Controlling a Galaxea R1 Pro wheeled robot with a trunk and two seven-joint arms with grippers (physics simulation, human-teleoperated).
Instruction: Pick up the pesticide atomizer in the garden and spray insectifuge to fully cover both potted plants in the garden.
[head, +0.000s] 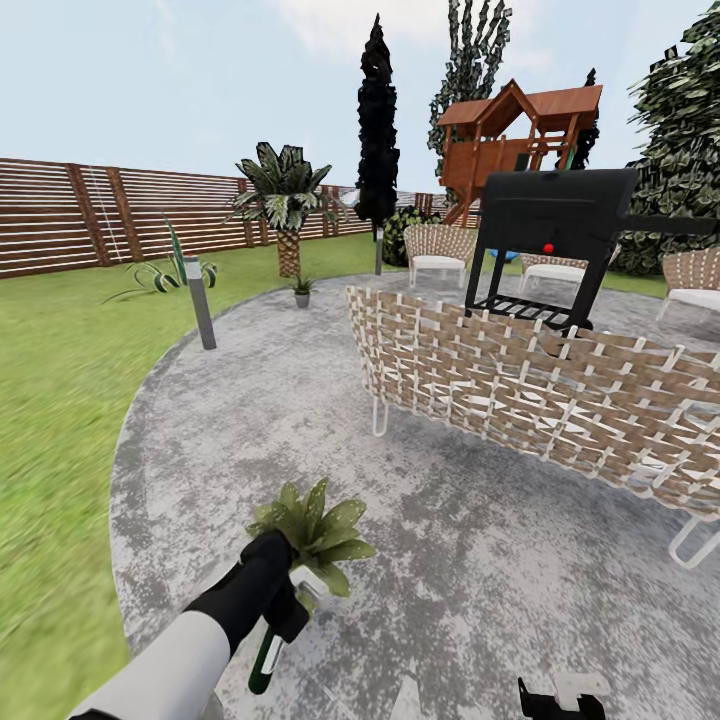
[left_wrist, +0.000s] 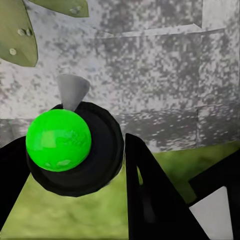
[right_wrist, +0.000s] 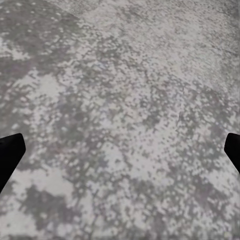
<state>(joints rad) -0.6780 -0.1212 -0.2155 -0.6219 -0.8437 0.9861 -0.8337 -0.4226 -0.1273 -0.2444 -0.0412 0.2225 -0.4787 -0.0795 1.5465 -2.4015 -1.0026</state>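
My left gripper (head: 283, 603) is shut on the pesticide atomizer (head: 266, 662), a slim dark-green bottle hanging down from it, with its pale trigger head (head: 307, 584) at the top. The head sits right against the near potted plant (head: 317, 528), a low green rosette on the paving. In the left wrist view the atomizer (left_wrist: 60, 142) shows end-on, bright green ringed in black, with a pale grey cone pointing toward the plant's leaves (left_wrist: 17, 32). The second potted plant (head: 302, 291) stands far off by the lawn's edge. My right gripper (right_wrist: 120, 155) hangs open over bare paving.
A woven wicker sofa (head: 540, 400) stands to the right, with a black grill (head: 560, 235) and more chairs behind it. A grey bollard light (head: 200, 300), a striped agave (head: 165, 275) and a palm (head: 285, 205) stand to the left. The slat fence (head: 60, 215) bounds the lawn.
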